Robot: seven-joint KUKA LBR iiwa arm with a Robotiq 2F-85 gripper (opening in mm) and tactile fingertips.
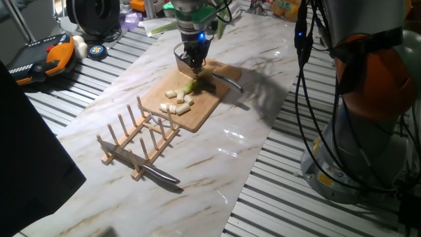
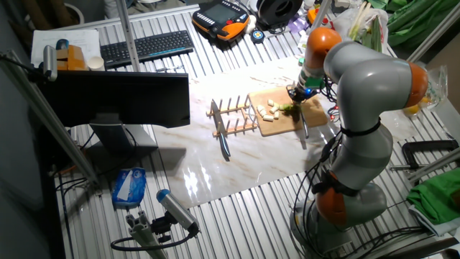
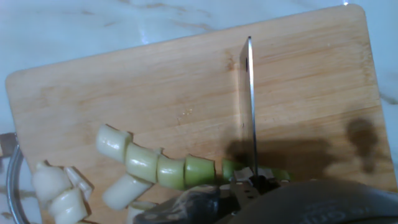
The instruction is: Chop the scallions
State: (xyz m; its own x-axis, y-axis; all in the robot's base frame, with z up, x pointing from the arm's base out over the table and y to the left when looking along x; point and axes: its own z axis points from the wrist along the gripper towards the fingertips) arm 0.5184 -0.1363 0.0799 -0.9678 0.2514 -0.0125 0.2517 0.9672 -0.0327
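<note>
A wooden cutting board (image 1: 197, 108) (image 3: 186, 81) lies on the marble top. On it are the scallions: several short white and pale-green pieces (image 1: 177, 100) (image 3: 155, 168) in a loose row, with a greener uncut stub (image 3: 277, 175) (image 1: 195, 84) beside them. My gripper (image 1: 193, 66) (image 2: 298, 93) hangs directly over the green end, shut on a knife (image 3: 250, 106). The blade stands edge-down across the stalk, between the last cut piece and the stub. The fingers themselves are hidden behind the dark hand housing in the hand view.
A wooden peg rack (image 1: 141, 135) stands in front of the board, with a second knife (image 1: 161, 174) resting in it. An orange teach pendant (image 1: 46, 59) and cables sit at the back left. The robot's base (image 1: 368, 131) stands to the right. Slatted metal surrounds the marble slab.
</note>
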